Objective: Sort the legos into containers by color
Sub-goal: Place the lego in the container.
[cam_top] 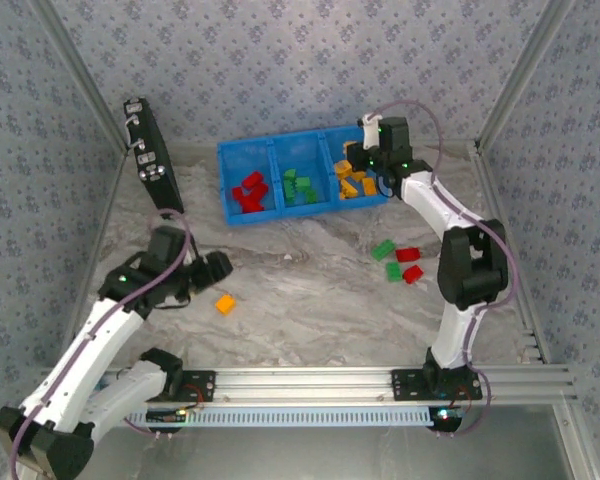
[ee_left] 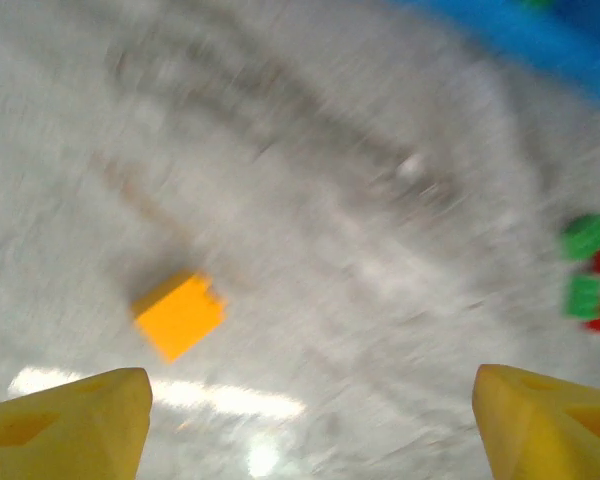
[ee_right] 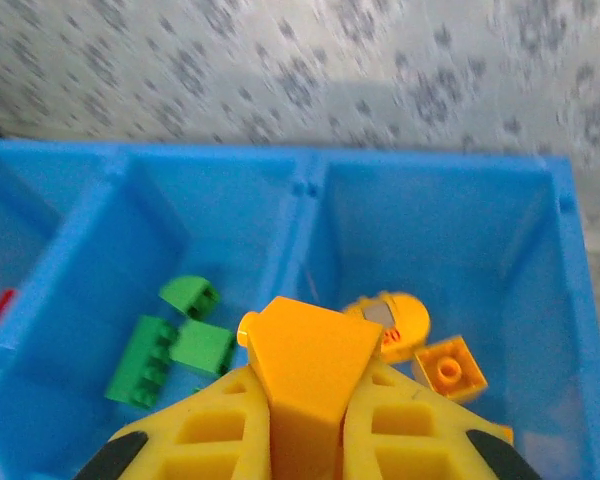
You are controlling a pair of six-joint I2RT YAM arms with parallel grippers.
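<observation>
"Room to move — was there much?"

"Lots. The table (cam_top: pixel 300 300) was bare in the middle. Walls (cam_top: pixel 280 60) stood on three sides, and the blue tray (cam_top: pixel 300 211) sat at the back."

"How many legos lay loose?"

"Five. One loose orange brick (ee_left: pixel 180 315) lay just beside the left gripper (ee_left: pixel 310 385), whose fingers were spread wide with nothing in them. Two green bricks (cam_top: pixel 383 249) and two red bricks (cam_top: pixel 408 255) lay near the right arm (cam_top: pixel 470 265)."

"And the right gripper (ee_right: pixel 305 400)?"

"It pinched a held orange brick (ee_right: pixel 305 365) above the tray's right box, where more orange ones lay. Green ones lay in the middle box, red ones in the left."

"Anything in the way?"

"A black case (cam_top: pixel 148 155) leaned on the left wall — close to the left arm."
</observation>
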